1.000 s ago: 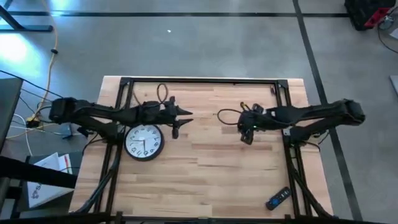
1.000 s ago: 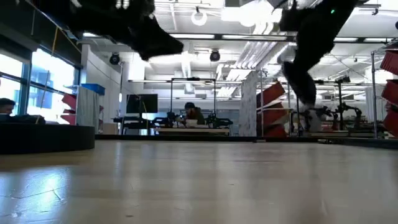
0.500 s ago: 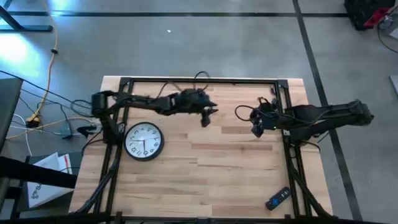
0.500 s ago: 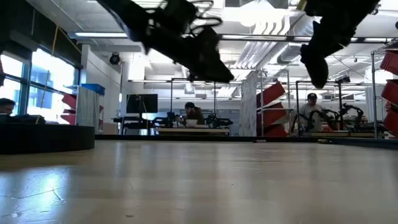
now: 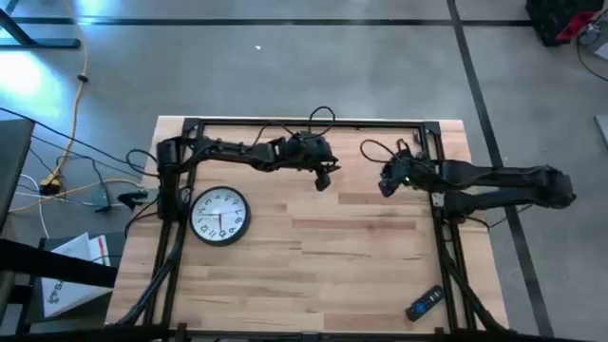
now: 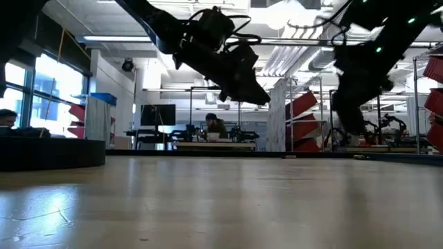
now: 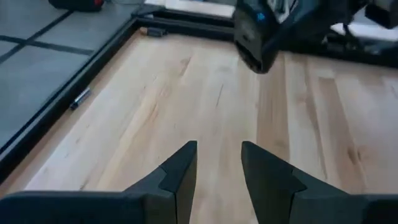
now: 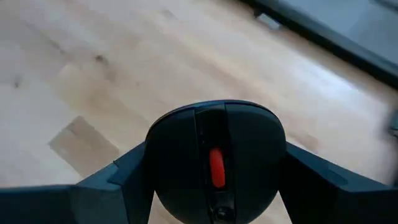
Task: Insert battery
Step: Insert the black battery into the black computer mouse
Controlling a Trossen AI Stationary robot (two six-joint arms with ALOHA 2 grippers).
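Observation:
A black computer mouse (image 8: 214, 134) with a red scroll wheel sits between the fingers of my right gripper (image 8: 214, 171), which is shut on it. That gripper hangs above the table's far right part (image 5: 387, 180). My left gripper (image 7: 217, 165) is open with nothing between its fingers. It hangs above the far middle of the table (image 5: 323, 177), a little to the left of the right gripper. The left wrist view shows the mouse (image 7: 267, 37) ahead of the left fingers. A small battery lies by the far rail. My right gripper pinches the mouse by its two sides (image 8: 157, 163) between its two fingers (image 8: 127, 171), wheel side toward the wrist camera. The mouse is lifted clear of the table.
A round white wall clock (image 5: 220, 214) lies face up at the table's left. A black remote with blue buttons (image 5: 425, 302) lies at the near right corner. Black frame rails (image 5: 304, 123) run along the far edge and both sides. Bare wood lies in the middle.
My left gripper has swung from beside the clock toward the table's right and far edge, closing on the right gripper. My right gripper has moved toward the far edge and slightly right.

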